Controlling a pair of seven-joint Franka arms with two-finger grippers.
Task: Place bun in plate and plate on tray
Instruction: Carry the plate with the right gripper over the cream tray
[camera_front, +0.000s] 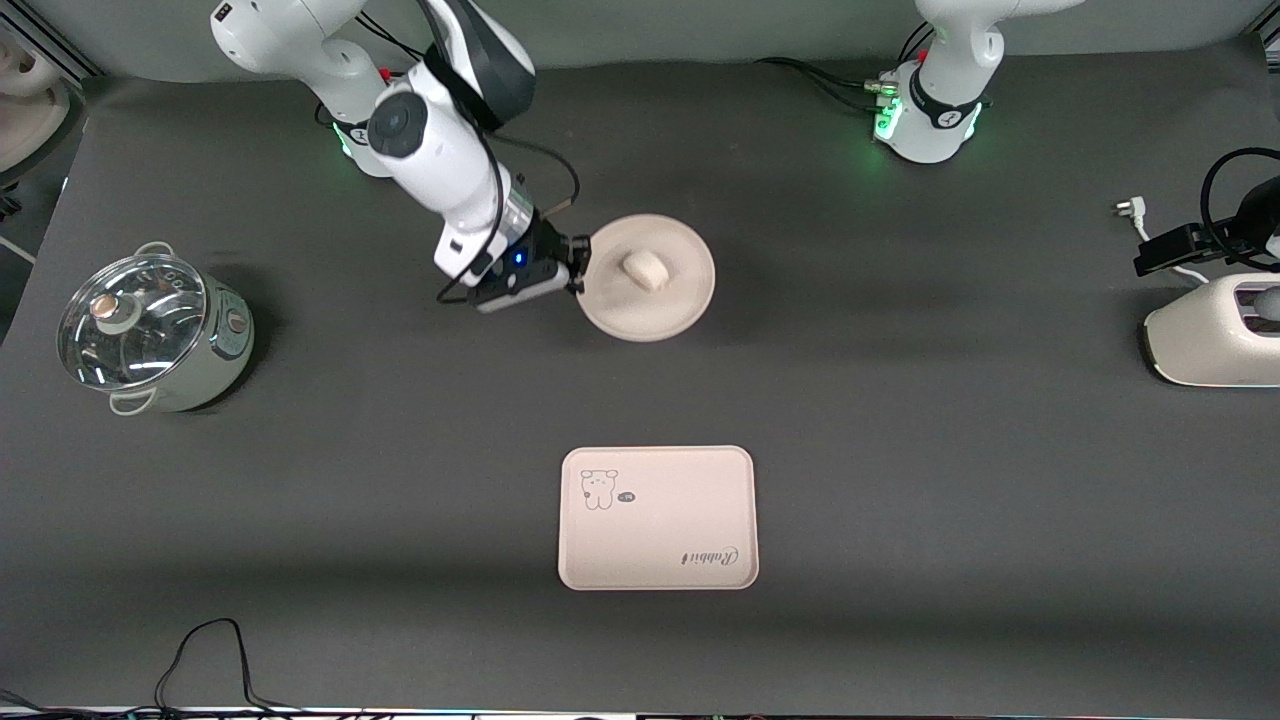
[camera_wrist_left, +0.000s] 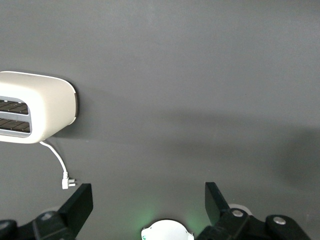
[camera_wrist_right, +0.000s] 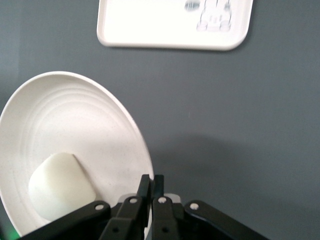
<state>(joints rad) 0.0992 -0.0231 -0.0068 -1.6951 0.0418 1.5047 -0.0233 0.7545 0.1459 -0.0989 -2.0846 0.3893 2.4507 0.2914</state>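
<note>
The small white bun lies in the round cream plate, which is held up in the air over the middle of the table, farther from the front camera than the tray. My right gripper is shut on the plate's rim at the side toward the right arm's end. In the right wrist view the fingers pinch the plate's rim, with the bun beside them. The cream-pink tray with its animal drawing lies nearer the front camera; it also shows in the right wrist view. My left gripper is open and empty, waiting above bare table.
A small pot with a glass lid stands toward the right arm's end of the table. A white toaster with its cord stands at the left arm's end; it also shows in the left wrist view.
</note>
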